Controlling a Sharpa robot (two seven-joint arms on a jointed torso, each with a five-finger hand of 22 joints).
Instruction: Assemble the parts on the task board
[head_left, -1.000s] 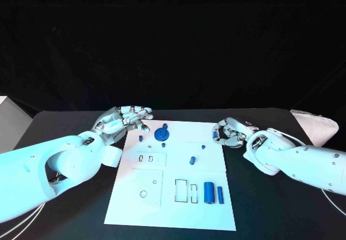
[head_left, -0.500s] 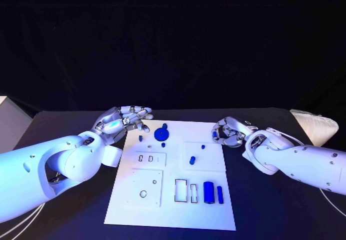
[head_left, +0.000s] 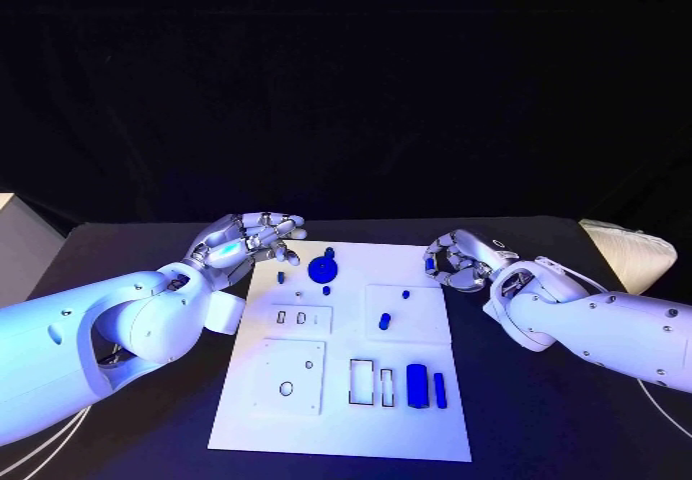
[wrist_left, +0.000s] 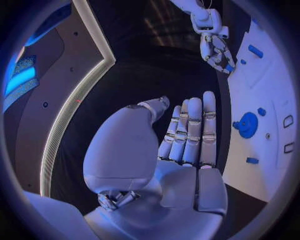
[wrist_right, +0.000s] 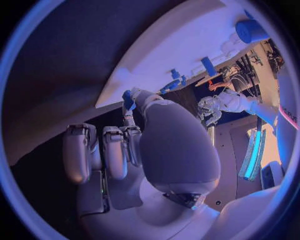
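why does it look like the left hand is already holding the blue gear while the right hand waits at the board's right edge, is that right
Not quite. The left hand holds nothing: the left wrist view shows its fingers straight and bare, and the head view shows the blue gear lying on the board, apart from that hand. The right hand is indeed at the board's right edge.

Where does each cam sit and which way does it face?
Head view: on the head, looking down at the board; both arms come in, left hand, right hand.
Left wrist view: behind the left hand, facing the board and the right hand.
Right wrist view: behind the right hand, facing the board.
Shared: the gear.
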